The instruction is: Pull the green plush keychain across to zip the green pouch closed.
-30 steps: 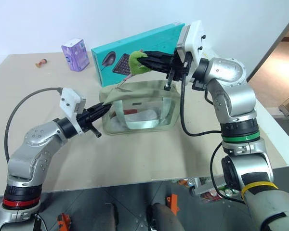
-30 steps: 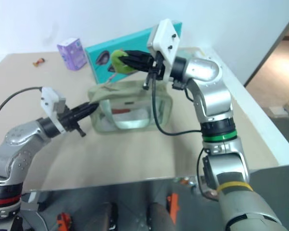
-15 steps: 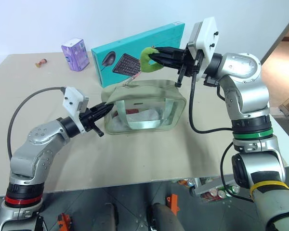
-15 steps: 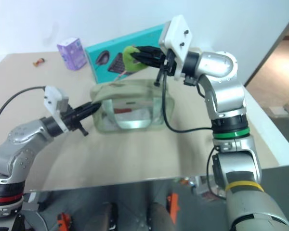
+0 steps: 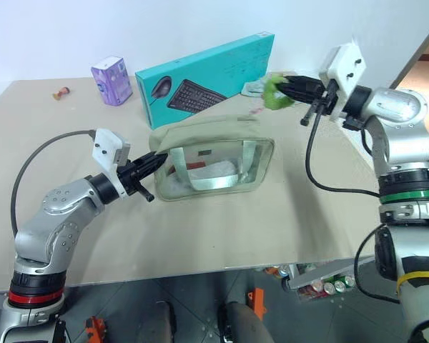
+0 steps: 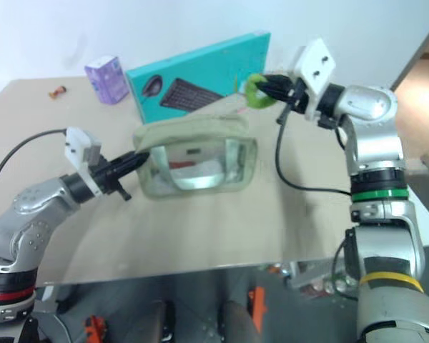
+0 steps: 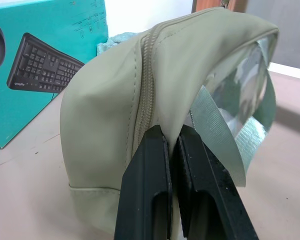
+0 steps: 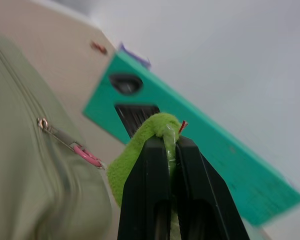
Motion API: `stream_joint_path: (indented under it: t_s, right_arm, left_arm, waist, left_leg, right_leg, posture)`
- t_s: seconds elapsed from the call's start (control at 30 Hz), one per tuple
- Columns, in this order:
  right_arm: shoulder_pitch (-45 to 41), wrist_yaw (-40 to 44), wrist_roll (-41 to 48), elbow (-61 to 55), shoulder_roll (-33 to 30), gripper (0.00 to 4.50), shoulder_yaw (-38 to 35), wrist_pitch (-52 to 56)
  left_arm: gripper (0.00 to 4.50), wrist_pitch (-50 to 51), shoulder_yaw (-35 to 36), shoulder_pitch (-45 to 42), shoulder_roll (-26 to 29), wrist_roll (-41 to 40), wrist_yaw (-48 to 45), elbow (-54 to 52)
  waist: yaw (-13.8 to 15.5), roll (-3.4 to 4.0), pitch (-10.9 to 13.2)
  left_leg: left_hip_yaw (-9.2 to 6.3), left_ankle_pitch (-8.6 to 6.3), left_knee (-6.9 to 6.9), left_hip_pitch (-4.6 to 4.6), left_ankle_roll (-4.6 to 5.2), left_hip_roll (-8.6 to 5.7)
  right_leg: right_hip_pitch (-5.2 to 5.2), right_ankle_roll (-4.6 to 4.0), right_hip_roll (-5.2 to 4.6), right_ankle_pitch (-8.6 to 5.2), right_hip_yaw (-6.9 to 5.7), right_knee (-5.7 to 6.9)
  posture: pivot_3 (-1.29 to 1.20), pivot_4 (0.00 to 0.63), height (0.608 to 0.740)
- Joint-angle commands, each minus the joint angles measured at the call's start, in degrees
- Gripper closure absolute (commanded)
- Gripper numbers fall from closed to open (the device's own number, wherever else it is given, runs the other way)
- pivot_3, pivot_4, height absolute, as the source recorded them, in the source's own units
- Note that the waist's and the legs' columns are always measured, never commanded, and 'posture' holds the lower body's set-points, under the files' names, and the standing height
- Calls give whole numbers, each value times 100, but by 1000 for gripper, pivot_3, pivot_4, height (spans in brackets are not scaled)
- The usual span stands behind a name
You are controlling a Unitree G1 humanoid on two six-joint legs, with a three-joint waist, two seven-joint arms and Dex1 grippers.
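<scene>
The green pouch (image 5: 213,158) stands on the table, its top zipper (image 7: 146,90) running along the ridge. My left gripper (image 5: 156,163) is shut on the fabric at the pouch's left end, just beside the zipper (image 7: 169,136). The green plush keychain (image 5: 270,100) hangs in the air above and past the pouch's right end, pinched in my shut right gripper (image 5: 280,87). In the right wrist view a short pink cord (image 8: 87,155) stretches from the plush (image 8: 132,160) to the metal zipper pull (image 8: 43,123) on the pouch's top.
A long teal keyboard box (image 5: 207,71) leans behind the pouch. A purple packet (image 5: 112,81) and a small brown item (image 5: 60,92) sit at the table's far left. A pale mint cloth (image 5: 252,88) lies behind the keychain. The table's right edge is near my right arm.
My right gripper has carried the keychain to the right, from above the pouch's middle to beyond its right end, and the pouch's top has drawn together. The left gripper has held still.
</scene>
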Motion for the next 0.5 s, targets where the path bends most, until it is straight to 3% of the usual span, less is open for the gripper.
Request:
stream_joint_path:
  t_s: [0.03, 0.23, 0.5]
  right_arm:
    - [74, -317, -406, 548, -415, 4475, -199, -490]
    - [418, -943, -1185, 1185, -668, 4475, 52, -935]
    - [1838, -1217, -1704, 44, -127, 4475, 593, -864]
  left_arm:
    - [4500, -14, 199, 26, 111, -10, 46, -212]
    - [4500, -42, 212, 104, 151, 29, 4, -240]
    - [4500, -99, 163, 55, 178, 109, -49, -229]
  waist:
    - [-2, 0, 0]
    - [-15, 1, 1]
    - [-32, 0, 0]
  left_leg:
    - [0, 0, 0, 0, 0, 0]
    - [1, 0, 0, 4, 0, -1]
    - [0, 0, -2, 9, -1, 2]
  right_leg:
    - [0, 0, 0, 0, 1, 0]
    - [0, 2, 2, -1, 8, 0]
    - [3, 8, 5, -3, 11, 1]
  posture:
    - [0, 150, 740]
    - [0, 150, 740]
    - [0, 150, 740]
